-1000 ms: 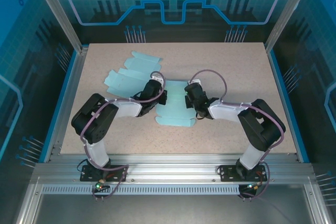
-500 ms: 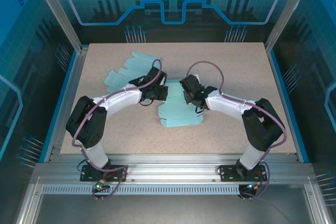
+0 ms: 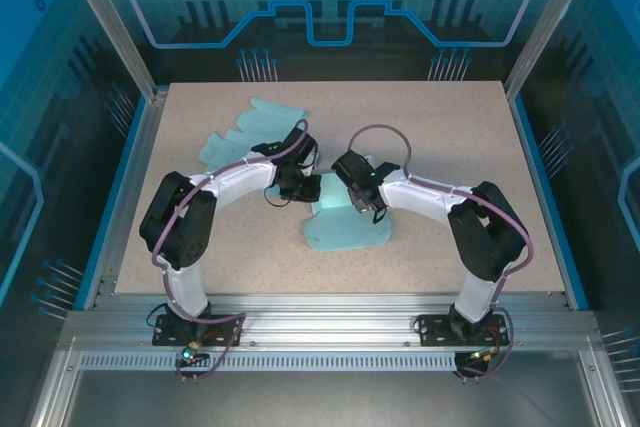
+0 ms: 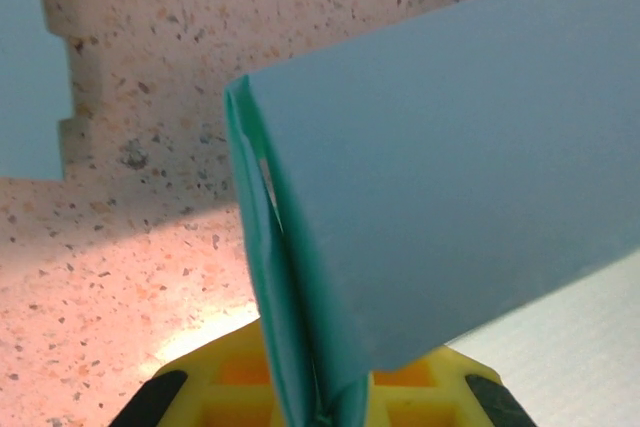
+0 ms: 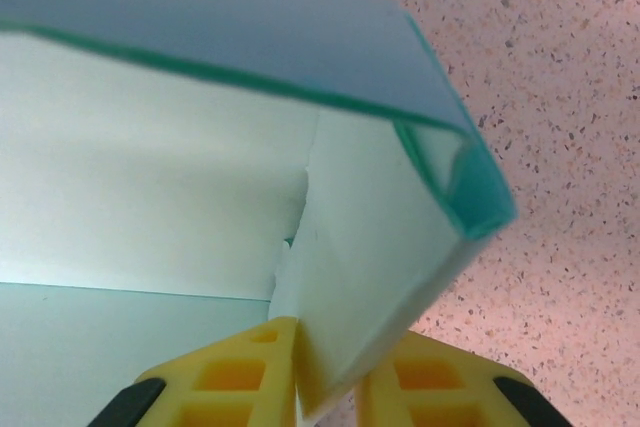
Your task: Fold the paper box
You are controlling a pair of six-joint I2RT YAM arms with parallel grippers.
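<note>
Overhead view bright, even and sharp; in the wrist views, warm glow on the tabletop (image 4: pixel 120 277) just left of the left claw (image 4: pixel 320 392), paper box (image 4: pixel 450 147) above it soft-focused, blurred box edge above the right claw (image 5: pixel 328 387), pale washed-out sheet to its left.

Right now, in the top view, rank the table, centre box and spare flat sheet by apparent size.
Largest: table. Then centre box and spare flat sheet: they look about alike, and each is partly hidden, so I won't rank them.
</note>
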